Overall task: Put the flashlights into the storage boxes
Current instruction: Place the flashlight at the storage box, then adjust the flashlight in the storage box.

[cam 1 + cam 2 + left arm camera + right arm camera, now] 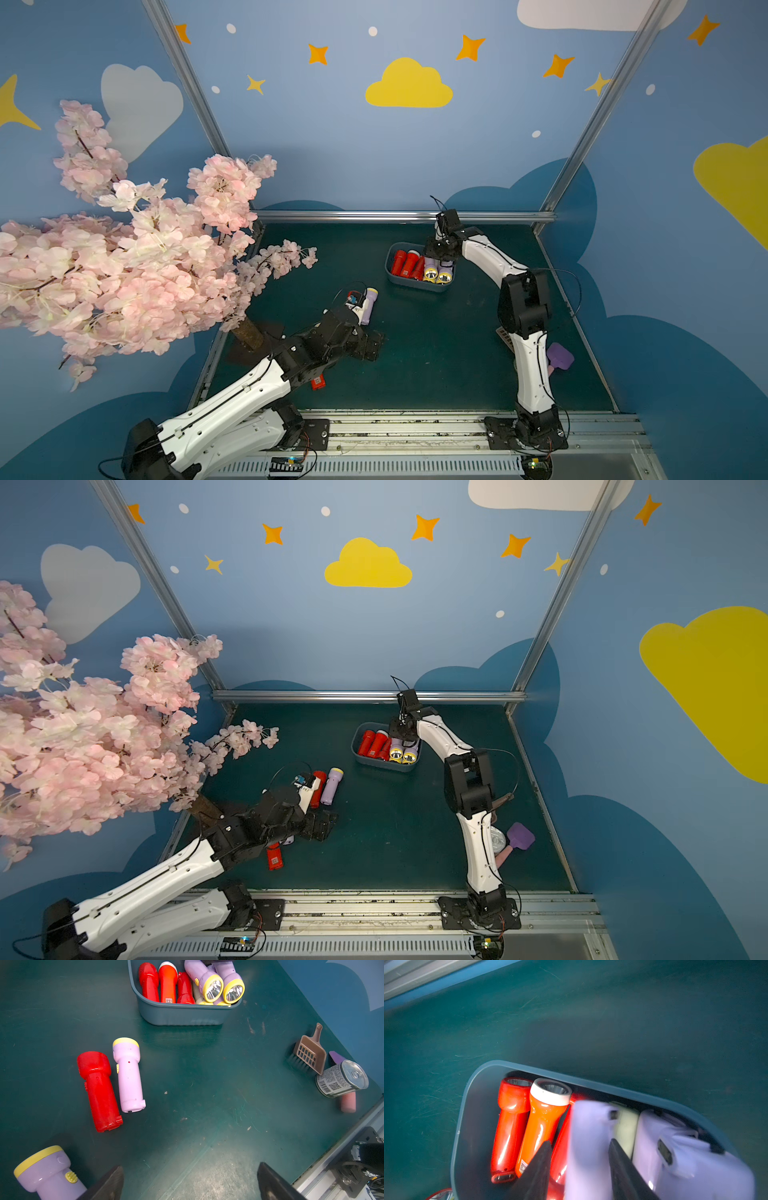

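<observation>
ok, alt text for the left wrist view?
Open left gripper over a green mat, with a red flashlight and a lilac flashlight lying side by side ahead. Beyond, a blue-grey bin holds more flashlights; a brown scoop and tin can lie off to the side.

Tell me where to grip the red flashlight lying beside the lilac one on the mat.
Likely from above, across the narrow barrel of the red flashlight, behind its flared head: it lies flat, with the lilac flashlight close alongside.

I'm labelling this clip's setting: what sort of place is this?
Probably a staged robot test booth: blue walls painted with clouds and stars, an artificial pink blossom tree, a bare aluminium frame.
</observation>
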Available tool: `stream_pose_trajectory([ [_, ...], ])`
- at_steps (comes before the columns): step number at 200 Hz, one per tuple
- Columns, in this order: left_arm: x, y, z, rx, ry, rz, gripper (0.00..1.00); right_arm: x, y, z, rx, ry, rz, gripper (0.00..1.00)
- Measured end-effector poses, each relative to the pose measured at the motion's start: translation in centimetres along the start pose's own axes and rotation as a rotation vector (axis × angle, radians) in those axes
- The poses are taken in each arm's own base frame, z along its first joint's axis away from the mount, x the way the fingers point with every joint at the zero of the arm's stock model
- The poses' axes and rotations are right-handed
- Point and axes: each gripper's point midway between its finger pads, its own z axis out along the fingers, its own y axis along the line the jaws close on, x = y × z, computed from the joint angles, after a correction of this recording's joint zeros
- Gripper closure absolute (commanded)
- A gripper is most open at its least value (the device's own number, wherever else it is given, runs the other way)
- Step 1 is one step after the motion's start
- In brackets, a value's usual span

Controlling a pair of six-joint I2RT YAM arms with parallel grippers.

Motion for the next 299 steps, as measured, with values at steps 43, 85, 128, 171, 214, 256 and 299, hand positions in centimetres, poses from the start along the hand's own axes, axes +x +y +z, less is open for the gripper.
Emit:
stream_pose_trajectory([
  [43, 0.0, 0.0, -0.1, 0.004, -0.001, -0.001, 0.01, 0.5, -0.2, 0.1, 0.047, 0.002, -0.013, 0.53],
  [85, -0.4, -0.2, -0.6, 0.014, -0.024, -0.005, 0.01, 1.9, 0.9, 0.1, 0.086, 0.017, -0.071, 0.53],
  [128, -0.6, -0.2, -1.1, 0.019, -0.038, -0.013, 0.01, 2.3, 2.4, -0.2, 0.103, 0.002, -0.126, 0.53],
  [171, -0.5, -0.1, -1.1, 0.017, -0.035, -0.016, 0.01, 1.7, 3.4, -0.7, 0.106, -0.024, -0.149, 0.53],
  [214, -0.3, 0.0, -0.9, 0.012, -0.024, -0.014, 0.01, 1.6, 2.0, -1.1, 0.166, -0.021, -0.149, 0.53],
  [256, -0.3, 0.0, -0.8, 0.011, -0.021, -0.014, 0.01, 2.4, 1.0, -1.0, 0.191, 0.008, -0.156, 0.53],
  [299, -0.2, 0.0, -0.8, 0.01, -0.017, -0.014, 0.0, 3.2, 0.9, -0.7, 0.178, 0.038, -0.159, 0.54],
])
